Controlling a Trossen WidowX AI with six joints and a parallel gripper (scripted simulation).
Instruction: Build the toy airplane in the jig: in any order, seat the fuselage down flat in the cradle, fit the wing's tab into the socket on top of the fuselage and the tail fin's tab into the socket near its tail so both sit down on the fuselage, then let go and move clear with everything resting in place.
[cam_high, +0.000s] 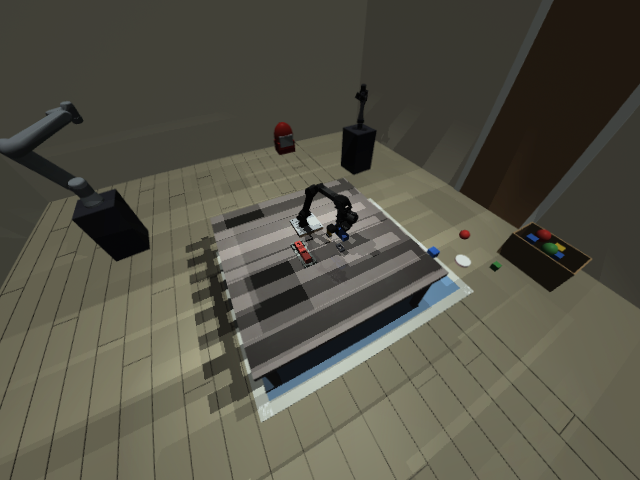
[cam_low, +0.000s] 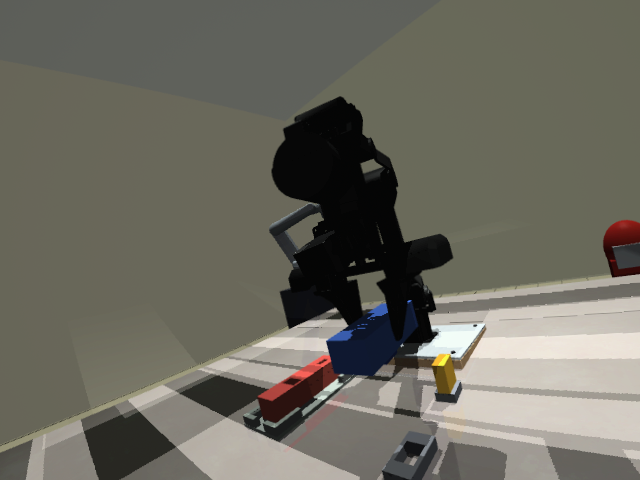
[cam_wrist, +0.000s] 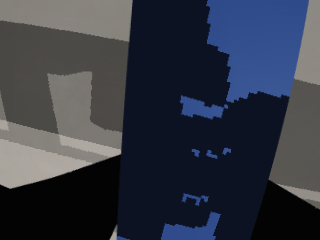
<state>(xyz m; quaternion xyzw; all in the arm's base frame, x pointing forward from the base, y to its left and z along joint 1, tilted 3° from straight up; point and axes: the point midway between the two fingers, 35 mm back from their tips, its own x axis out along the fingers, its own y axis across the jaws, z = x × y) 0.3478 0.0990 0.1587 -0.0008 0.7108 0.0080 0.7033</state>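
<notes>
My gripper (cam_high: 342, 230) (cam_low: 377, 330) (cam_wrist: 187, 172) is shut on the blue wing (cam_high: 342, 235) (cam_low: 354, 357) (cam_wrist: 260, 45), a long block held above the table; its tab is not visible. The red fuselage (cam_high: 303, 252) (cam_low: 297, 390) lies lengthwise in the grey-green jig (cam_low: 285, 424), with its dark socket openings facing up. It looks level, but I cannot tell exactly how deep it sits. The yellow tail fin (cam_high: 329, 234) (cam_low: 445, 376) stands upright in a small grey holder (cam_low: 447, 396), to the right of the wing in the exterior view.
An empty grey holder (cam_high: 340, 248) (cam_low: 397, 466) with a rectangular opening stands on the table in front of the wing. The arm's white base plate (cam_high: 313, 223) (cam_low: 452, 342) is behind the parts. Other robots, toys and a box stand off the table.
</notes>
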